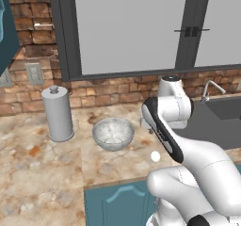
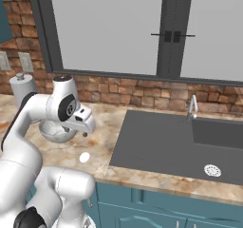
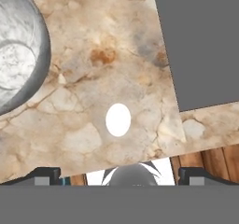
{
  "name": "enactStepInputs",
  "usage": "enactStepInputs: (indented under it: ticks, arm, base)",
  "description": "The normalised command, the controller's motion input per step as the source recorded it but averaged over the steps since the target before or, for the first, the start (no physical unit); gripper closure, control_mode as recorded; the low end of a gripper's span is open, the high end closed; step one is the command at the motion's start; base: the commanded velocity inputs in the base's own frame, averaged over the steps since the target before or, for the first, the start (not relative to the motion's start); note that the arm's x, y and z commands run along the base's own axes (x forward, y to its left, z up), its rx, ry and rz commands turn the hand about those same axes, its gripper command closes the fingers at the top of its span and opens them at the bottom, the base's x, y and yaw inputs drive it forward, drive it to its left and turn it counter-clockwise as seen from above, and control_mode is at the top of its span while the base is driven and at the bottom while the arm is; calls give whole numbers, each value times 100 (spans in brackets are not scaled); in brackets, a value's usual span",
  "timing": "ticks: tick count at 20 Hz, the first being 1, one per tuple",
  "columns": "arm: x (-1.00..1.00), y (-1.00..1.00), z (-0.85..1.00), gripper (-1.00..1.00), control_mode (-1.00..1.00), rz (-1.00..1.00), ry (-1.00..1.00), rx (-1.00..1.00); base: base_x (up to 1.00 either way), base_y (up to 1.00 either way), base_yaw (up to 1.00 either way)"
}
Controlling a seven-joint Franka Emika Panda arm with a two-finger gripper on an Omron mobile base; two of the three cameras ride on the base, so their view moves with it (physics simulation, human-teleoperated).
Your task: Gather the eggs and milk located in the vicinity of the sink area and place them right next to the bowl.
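Here, the small white oval egg (image 3: 118,120) lies on the marbled beige stone counter (image 1: 42,168), lower centre of the hand view, near the round silvery-grey speckled bowl (image 3: 18,55) at upper left. We'd judge our two-finger gripper (image 2: 85,134), jaws wide and empty, should come down to the egg and grasp it. The right base view adds the dark grey recessed sink (image 2: 161,144), holding no milk or brown egg.

Mottled marble counter (image 3: 88,55), brushed-metal bowl (image 3: 18,55)
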Motion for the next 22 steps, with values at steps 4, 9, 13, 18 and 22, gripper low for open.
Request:
enactStepInputs:
  ticks: [4, 9, 13, 18, 22]
  arm:
    - [0, 0, -42, -100, -100, 0, 8, 0]
    - [2, 0, -46, -100, -100, 0, 8, 0]
    - [10, 0, -36, -100, -100, 0, 3, 0]
    - [2, 0, -15, -100, -100, 0, 2, 0]
    - [2, 0, -17, -100, -100, 0, 0, 0]
  base:
    - [0, 0, 0]
    - [0, 0, 0]
    - [0, 0, 0]
    - [0, 0, 0]
    - [0, 0, 0]
